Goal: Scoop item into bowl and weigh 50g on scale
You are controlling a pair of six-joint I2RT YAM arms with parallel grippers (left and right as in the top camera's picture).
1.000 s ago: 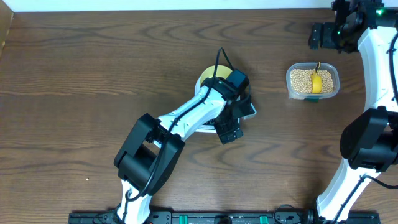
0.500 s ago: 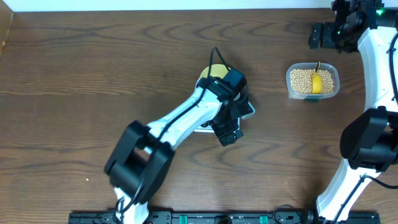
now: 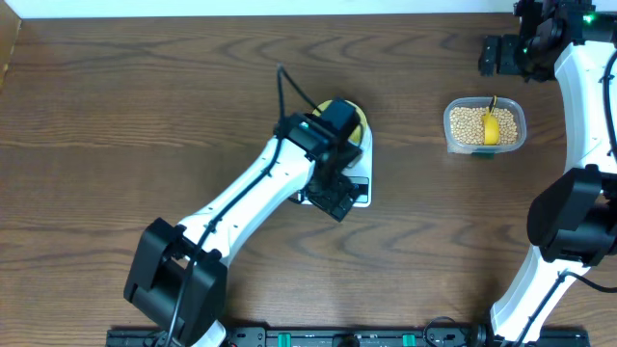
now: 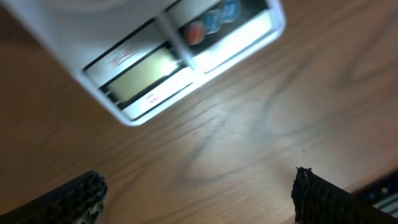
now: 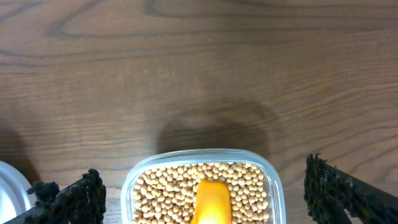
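Over the middle of the counter (image 3: 145, 116), seen from overhead, the left arm (image 3: 241, 198) reaches on a slant from the near edge. Its wrist covers much of the bowl (image 3: 358, 118), so only a pale yellow crescent shows. The bowl sits at the far end of the scale (image 3: 358, 191), whose white front pokes out just beside the left jaws. Whether the bowl holds anything cannot be told. The left jaws hang over the scale's near left corner and grip nothing. Well apart to the right stands a clear tub (image 3: 485, 146) filled with the beans (image 3: 465, 123), with a yellow scoop (image 3: 491, 129) lying in them. The right arm (image 3: 586, 106) curves along the right edge. The right jaws are near the far right corner, beyond the tub and clear of it.

From the left wrist the picture is blurred. The scale (image 4: 242, 38) slants across the top, with a grey display (image 4: 146, 78) and beside it a red button (image 4: 194, 33) and a blue button (image 4: 227, 11). Below it lies bare wood. Two dark fingertips (image 4: 71, 198) sit at the bottom corners, so the left jaws are spread wide with nothing between them.

From the right wrist, the tub (image 5: 202, 152) shows at the bottom centre, packed with beans (image 5: 161, 186), and the scoop (image 5: 211, 200) rests on top of them. Fingertips (image 5: 348, 193) stand at both lower corners, either side of the tub and not touching it. The right jaws are spread wide and empty.
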